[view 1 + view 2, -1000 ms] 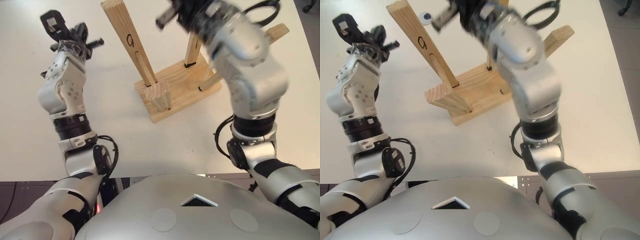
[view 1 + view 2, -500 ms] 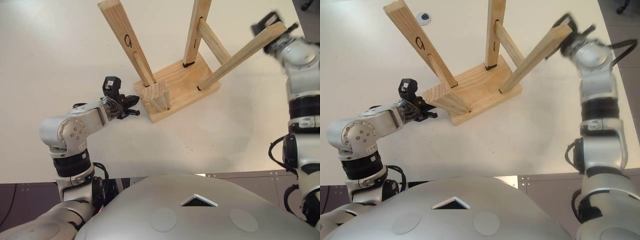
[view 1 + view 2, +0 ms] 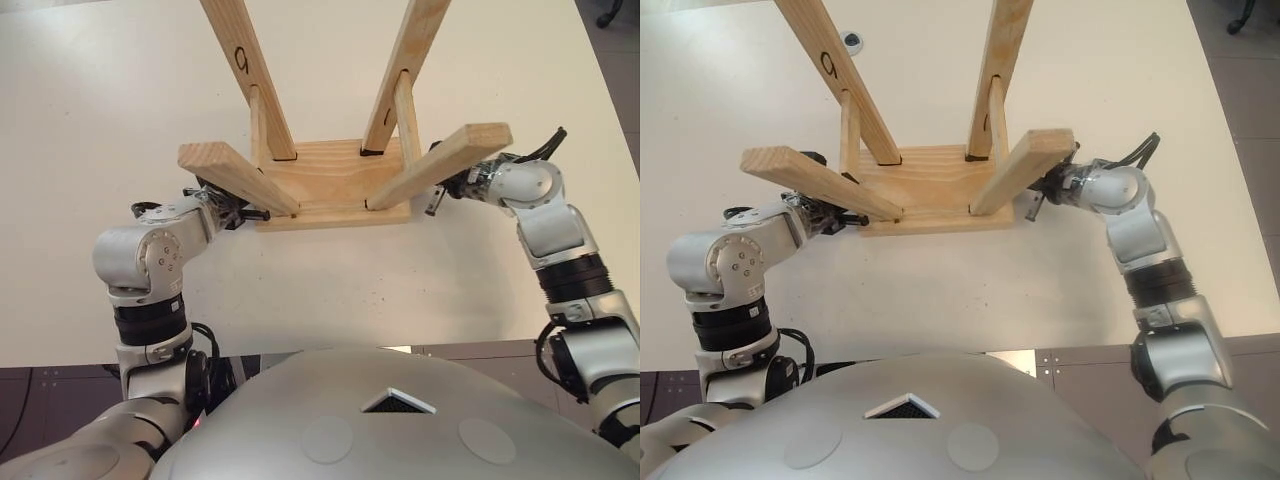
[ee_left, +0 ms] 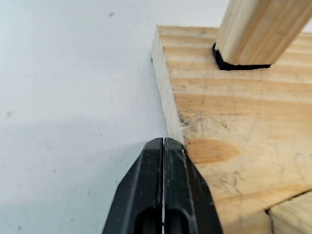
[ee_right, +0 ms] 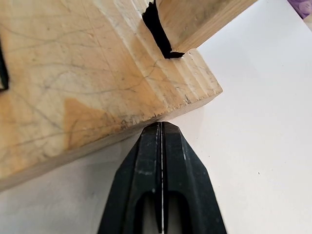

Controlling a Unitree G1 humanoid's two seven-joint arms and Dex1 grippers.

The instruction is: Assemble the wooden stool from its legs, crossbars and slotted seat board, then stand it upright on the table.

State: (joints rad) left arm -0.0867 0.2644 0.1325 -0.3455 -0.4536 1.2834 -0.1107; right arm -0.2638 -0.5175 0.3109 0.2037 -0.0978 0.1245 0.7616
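— Down had swung both arms, bringing left claw (image 4: 163, 142) and right claw (image 5: 160, 126) to the stool (image 3: 330, 178), itself turned square to the tabletop's (image 3: 120, 120) near edge.
— And its place?
— Upside down, back from that edge. Both claws were clenched on nothing, tips at opposite ends of the seat board (image 3: 335, 215).

2 arms (image 3: 140, 262) silver-grey | black joint rings (image 3: 148, 320) | black cables (image 3: 212, 345) | black gripper fingers (image 4: 146, 195)

light: bright, even | shadows: faint, soft beneath seat board (image 3: 330, 185)
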